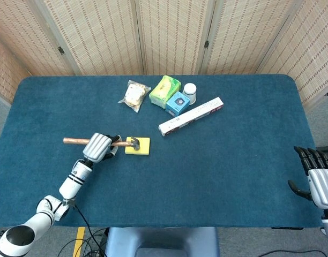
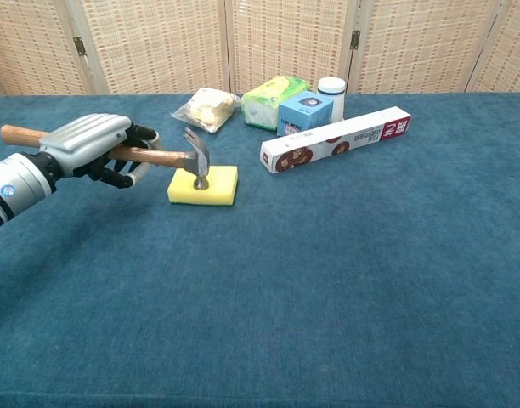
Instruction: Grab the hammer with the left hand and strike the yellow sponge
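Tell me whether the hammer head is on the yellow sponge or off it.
On it: in the chest view the hammer head's face rests on the yellow sponge.

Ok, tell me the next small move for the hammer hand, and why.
Probably lift the hammer straight up off the yellow sponge. In the chest view its head rests on the sponge's middle, so this blow looks landed. The left hand grips the wooden handle firmly, so a short raise would clear the sponge or set up another strike.

The hammer head rests on the sponge (long box behind, to its right).
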